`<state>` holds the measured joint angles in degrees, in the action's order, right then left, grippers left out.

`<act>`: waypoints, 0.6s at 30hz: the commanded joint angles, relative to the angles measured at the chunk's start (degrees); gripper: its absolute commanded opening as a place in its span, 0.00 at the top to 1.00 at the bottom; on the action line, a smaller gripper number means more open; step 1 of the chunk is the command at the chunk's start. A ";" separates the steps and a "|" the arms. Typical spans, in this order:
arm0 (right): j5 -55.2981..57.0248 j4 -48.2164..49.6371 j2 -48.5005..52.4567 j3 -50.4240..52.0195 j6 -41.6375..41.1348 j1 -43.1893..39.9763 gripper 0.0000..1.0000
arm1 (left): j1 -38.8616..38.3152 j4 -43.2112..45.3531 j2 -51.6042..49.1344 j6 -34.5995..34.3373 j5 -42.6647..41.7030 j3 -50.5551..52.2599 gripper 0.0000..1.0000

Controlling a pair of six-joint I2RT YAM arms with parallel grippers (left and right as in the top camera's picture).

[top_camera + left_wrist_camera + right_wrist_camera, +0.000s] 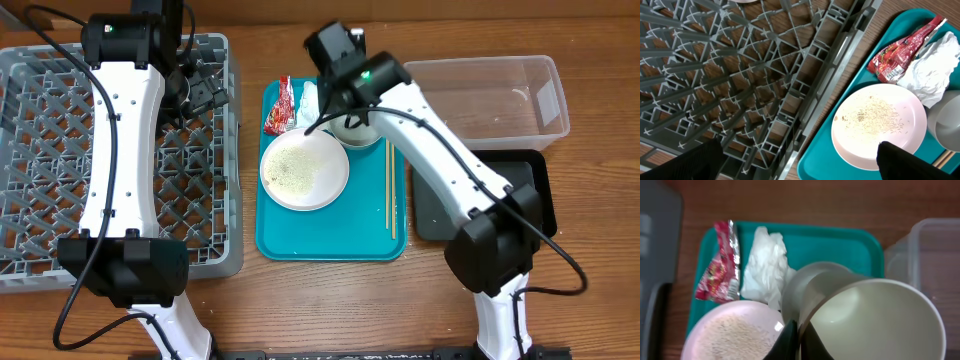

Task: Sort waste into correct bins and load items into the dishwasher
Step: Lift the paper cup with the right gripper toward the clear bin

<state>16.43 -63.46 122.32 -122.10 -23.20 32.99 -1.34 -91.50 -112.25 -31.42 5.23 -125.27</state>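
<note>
Pinching the white bowl (875, 320) by its rim with the right gripper (799, 332), at the far end of the teal tray (330, 240) beside the crumpled tissue (765, 267) and red wrapper (279, 105); holding the left gripper (205, 90) spread wide and empty over the grey dish rack (40, 150) on the left. Could well lose the bowl from so thin an edge hold on any carry to the rack, or knock the second white vessel (812, 280) just beside it, or clip the pink plate (304, 170) and scatter its rice grains (875, 115).
</note>
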 commanded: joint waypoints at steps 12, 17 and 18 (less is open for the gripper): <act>-29.44 -9.51 -16.83 -8.52 -3.41 -20.11 0.96 | 0.68 0.09 -0.26 -0.74 0.92 -0.02 0.00; -43.54 -15.13 -17.20 -8.44 -3.39 -28.52 0.96 | 0.68 0.09 -0.26 -0.74 0.92 -0.02 0.00; -44.70 -16.33 -17.20 -8.39 -3.39 -29.88 0.96 | 0.66 0.09 -0.26 -0.74 0.92 -0.02 0.00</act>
<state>-16.91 -78.32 105.58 -129.51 -26.55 5.80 -1.34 -91.50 -112.25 -31.42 5.23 -125.27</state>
